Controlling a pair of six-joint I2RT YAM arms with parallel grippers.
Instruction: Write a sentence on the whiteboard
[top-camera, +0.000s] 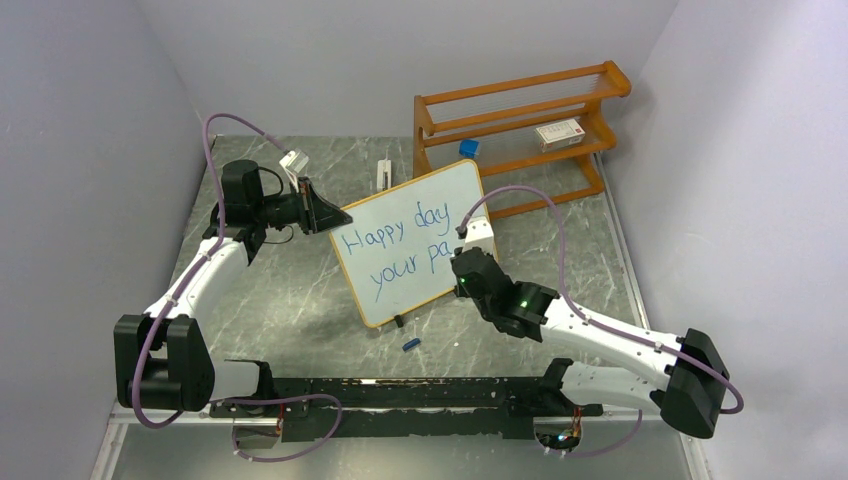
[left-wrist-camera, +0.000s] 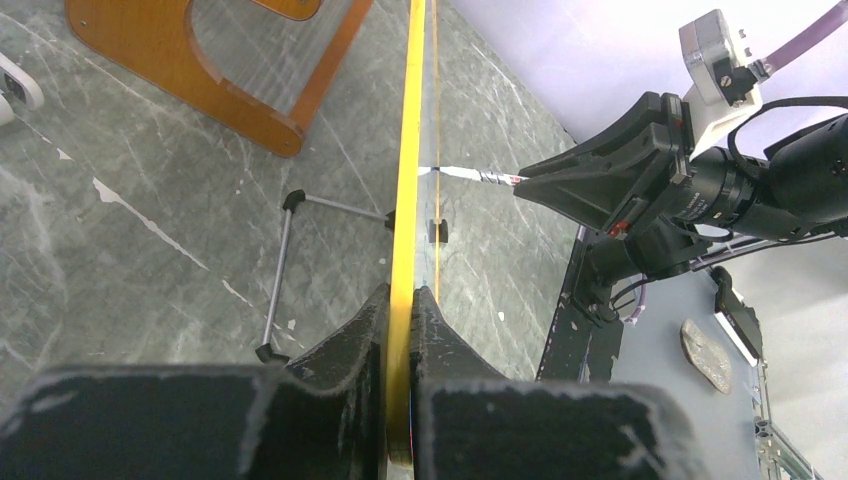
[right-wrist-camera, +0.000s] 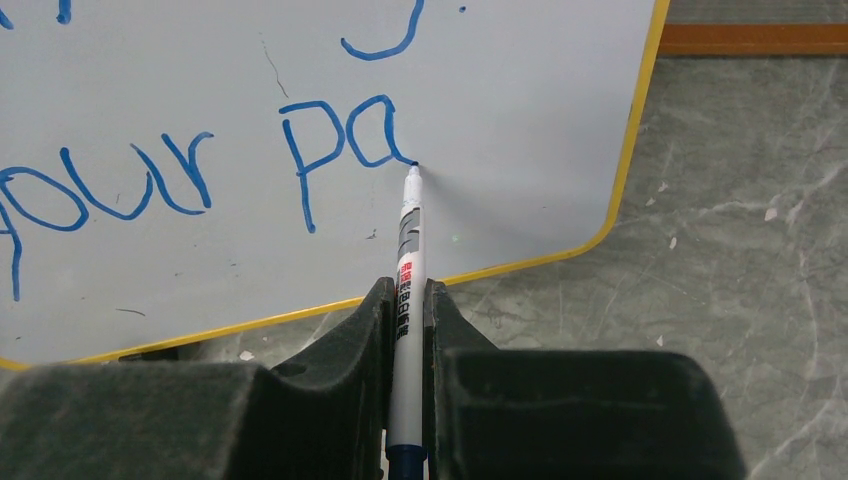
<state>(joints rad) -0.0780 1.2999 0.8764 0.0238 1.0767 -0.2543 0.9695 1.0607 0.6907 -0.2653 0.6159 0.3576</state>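
Observation:
The whiteboard (top-camera: 415, 215) stands tilted at mid-table. The sentence (top-camera: 395, 245) on it, in blue, reads "Happy day" and below "your pa". My left gripper (top-camera: 335, 215) is shut on the board's left edge; in the left wrist view (left-wrist-camera: 412, 295) the yellow-looking frame (left-wrist-camera: 408, 200) runs edge-on between its fingers. My right gripper (top-camera: 462, 255) is shut on a white marker (right-wrist-camera: 407, 290); its tip (right-wrist-camera: 413, 168) touches the board (right-wrist-camera: 500, 120) at the end of the "a" in "pa" (right-wrist-camera: 340, 150). The marker also shows in the left wrist view (left-wrist-camera: 480, 176).
An orange wooden shelf rack (top-camera: 520, 125) stands behind the board with a small box (top-camera: 560, 133) and a blue object (top-camera: 469, 147) on it. A blue marker cap (top-camera: 410, 344) lies in front of the board. A white object (top-camera: 384, 173) lies behind it.

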